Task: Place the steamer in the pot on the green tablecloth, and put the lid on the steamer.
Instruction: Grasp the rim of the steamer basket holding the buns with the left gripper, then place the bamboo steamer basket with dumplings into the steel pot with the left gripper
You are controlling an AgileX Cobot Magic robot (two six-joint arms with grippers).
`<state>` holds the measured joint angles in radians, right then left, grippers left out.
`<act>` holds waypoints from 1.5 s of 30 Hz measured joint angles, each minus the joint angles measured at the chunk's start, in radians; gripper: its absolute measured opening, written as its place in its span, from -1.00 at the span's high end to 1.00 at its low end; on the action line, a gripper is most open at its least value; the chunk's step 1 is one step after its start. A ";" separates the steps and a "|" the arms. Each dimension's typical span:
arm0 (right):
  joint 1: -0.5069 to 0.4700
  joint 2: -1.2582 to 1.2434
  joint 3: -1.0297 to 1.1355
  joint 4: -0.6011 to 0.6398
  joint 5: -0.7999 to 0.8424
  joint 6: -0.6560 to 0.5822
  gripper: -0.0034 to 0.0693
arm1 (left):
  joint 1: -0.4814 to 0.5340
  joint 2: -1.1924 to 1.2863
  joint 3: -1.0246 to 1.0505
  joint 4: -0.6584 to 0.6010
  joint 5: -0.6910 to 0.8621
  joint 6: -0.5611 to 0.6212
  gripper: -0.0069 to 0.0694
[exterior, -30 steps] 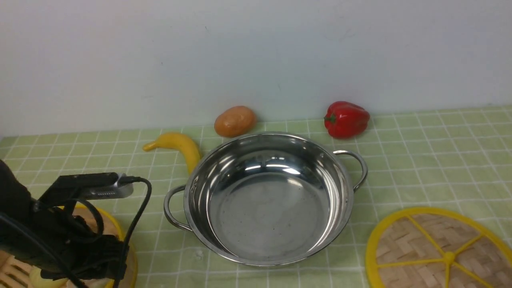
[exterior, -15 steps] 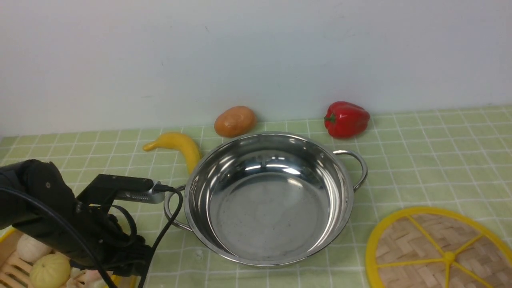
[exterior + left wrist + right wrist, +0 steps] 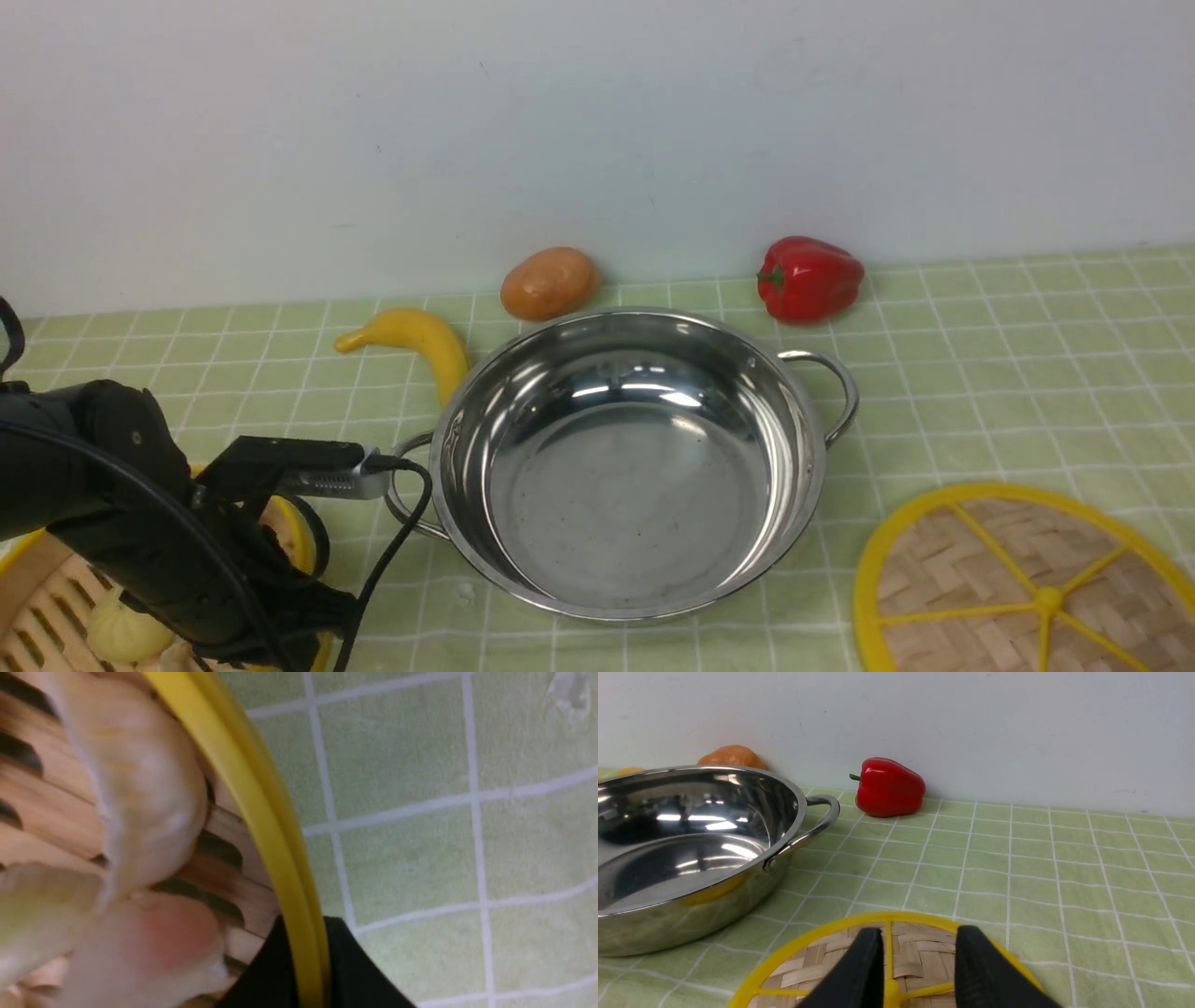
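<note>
Steamer pickup: left gripper [image 3: 302, 970] is clamped across the yellow rim of the round bamboo steamer basket [image 3: 42, 597], one black finger inside the wall and one outside. Pale buns [image 3: 140, 788] sit loose on the slatted wooden floor, right beside the inner finger. I can't tell whether the basket is off the pale green, white-gridded tablecloth [image 3: 980, 373]; the arm hides that edge.

Step in hand, as I read it, is carrying the steamer into the pot. It's a one-sided rim grip, so the far side will likely sag. Lift level and slow or the buns roll. The rim looks smooth and may slip in the pads.

Just right of that gripper is the looped wire handle [image 3: 401, 485] of the wide, shallow stainless-steel pot [image 3: 616, 485], which is polished, slick and has nothing in it. Clear the handle and rim first, then centre and lower flat.

Beyond the gripper, behind the pot, are a curved yellow banana [image 3: 420, 341], a rounded orange-brown potato-like lump [image 3: 549, 282] and a glossy red bell pepper [image 3: 808, 278]. All are out of the path.

Far right: right gripper [image 3: 919, 933] has its jaws apart, holding nothing, and is held in front of the flat herringbone-woven bamboo lid [image 3: 1027, 579]. The lid has a yellow rim and spokes and lies on the cloth, apart from the pot.
</note>
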<state>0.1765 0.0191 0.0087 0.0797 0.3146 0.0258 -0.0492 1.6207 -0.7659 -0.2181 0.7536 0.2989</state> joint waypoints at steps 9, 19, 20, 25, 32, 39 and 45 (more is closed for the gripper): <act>0.000 0.000 0.000 0.000 0.000 0.000 0.24 | 0.000 -0.036 -0.038 0.074 0.110 -0.010 0.74; 0.000 0.000 0.000 0.000 0.000 0.000 0.24 | -0.021 -0.166 -0.350 0.218 0.358 -0.051 0.74; 0.000 0.000 0.000 0.000 0.000 0.000 0.24 | -0.033 -0.167 -0.383 0.228 0.374 -0.044 0.74; 0.000 0.000 0.000 0.000 0.000 0.000 0.24 | -0.208 -0.146 -0.569 0.271 0.413 0.055 0.74; 0.000 0.000 0.000 0.000 0.000 0.000 0.24 | -0.508 -0.032 -0.669 0.289 0.384 0.245 0.74; 0.000 0.000 0.000 0.000 0.000 0.000 0.24 | -0.678 0.118 -0.673 0.323 0.290 0.356 0.74; 0.000 0.000 0.000 0.000 0.000 0.000 0.24 | -0.681 0.194 -0.673 0.320 0.287 0.351 0.74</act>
<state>0.1765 0.0191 0.0087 0.0797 0.3146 0.0258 -0.7301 1.8145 -1.4392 0.1015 1.0403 0.6494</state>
